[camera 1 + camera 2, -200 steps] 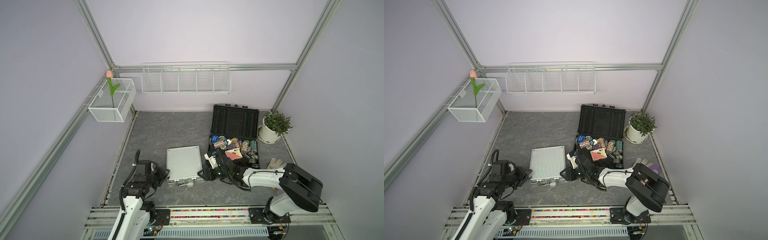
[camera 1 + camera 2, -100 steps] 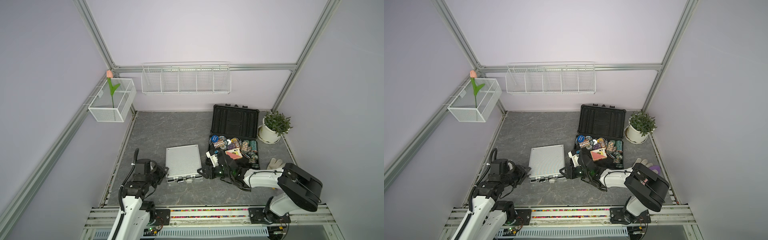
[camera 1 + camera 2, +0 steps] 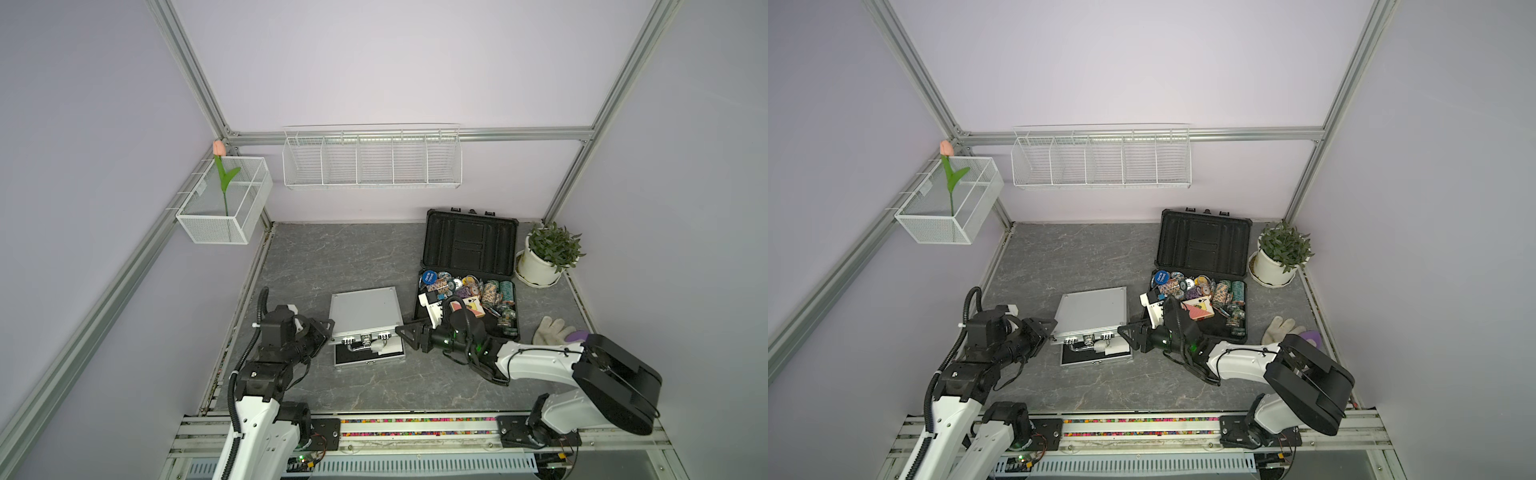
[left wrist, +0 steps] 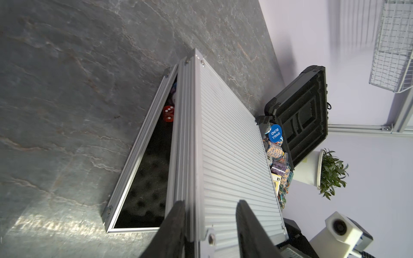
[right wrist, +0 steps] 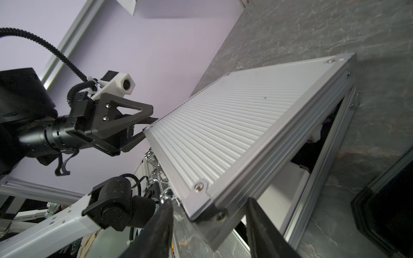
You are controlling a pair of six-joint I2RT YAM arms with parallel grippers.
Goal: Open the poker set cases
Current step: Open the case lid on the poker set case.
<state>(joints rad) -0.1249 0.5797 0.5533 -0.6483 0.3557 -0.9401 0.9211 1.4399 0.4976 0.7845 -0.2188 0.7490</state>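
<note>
Left tool point(image 4: 210, 204) pinches the partly open silver case point(image 4: 232, 145).

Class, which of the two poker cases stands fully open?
The large black plastic case, its lid upright; the silver ribbed aluminium case has its lid only partly lifted.

The silver case point(image 3: 365, 309), ribbed aluminium, sits on the tabletop point(image 3: 332, 257) with its lid tilted up from the far hinge. The raised front edge spans from the left gripper point(image 3: 330, 328) to the right gripper point(image 3: 401, 332), one at each front corner, and black lining shows inside. Just beyond the right gripper, the black plastic case point(image 3: 469, 245) stands fully open, its lid near upright and its base heaped with chips point(image 3: 492, 291).
</note>
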